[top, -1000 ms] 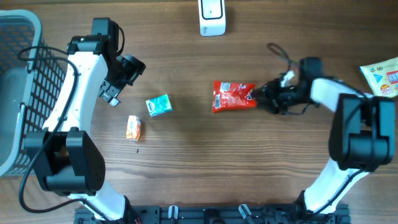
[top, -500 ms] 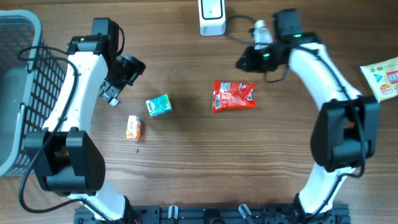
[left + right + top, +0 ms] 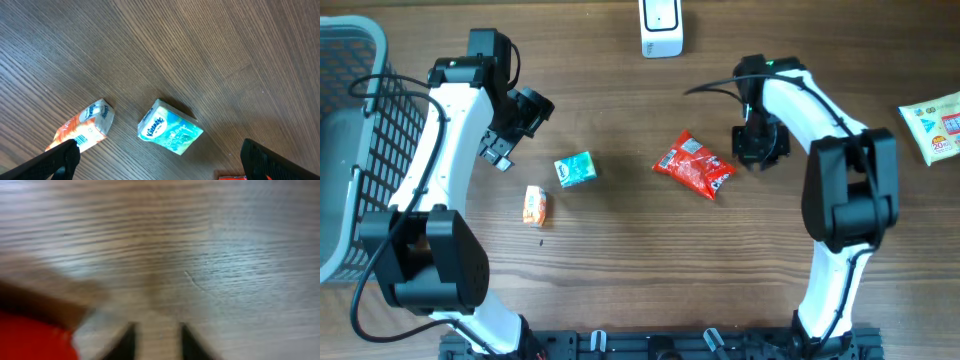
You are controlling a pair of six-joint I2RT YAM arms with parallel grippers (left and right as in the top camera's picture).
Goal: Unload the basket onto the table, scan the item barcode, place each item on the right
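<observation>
the red packet (image 3: 693, 165) lies flat on the wooden surface (image 3: 620, 280), turned at a slant, about midway between the two arms; nothing holds it; the right tool (image 3: 156, 341) stands just beside its right end, low over the wood; the right wrist view is much blurred, but there the two dark fingertips (image 3: 127, 340) are a little apart with only bare wood between them, so this tool is released and empty, and the red of the packet fills the lower left corner of that view; i judge that this packet is the item to be scanned, because it is the thing nearest to this tool, and that the tool sits there in order to take it by its edge; the white scanner (image 3: 661, 25) stands at the far edge of the surface, well apart from the packet, so the packet must be lifted and carried there with its barcode side toward it; which face has the barcode i cannot tell; the left tool (image 3: 160, 165) hangs wide apart and empty above a teal tissue pack (image 3: 170, 131) and an orange pack (image 3: 82, 131), touching neither; probably it waits out of the way; a wire basket (image 3: 350, 150) is at the left edge, perhaps for scanned goods, and another printed packet (image 3: 932, 122) lies at the right edge.
</observation>
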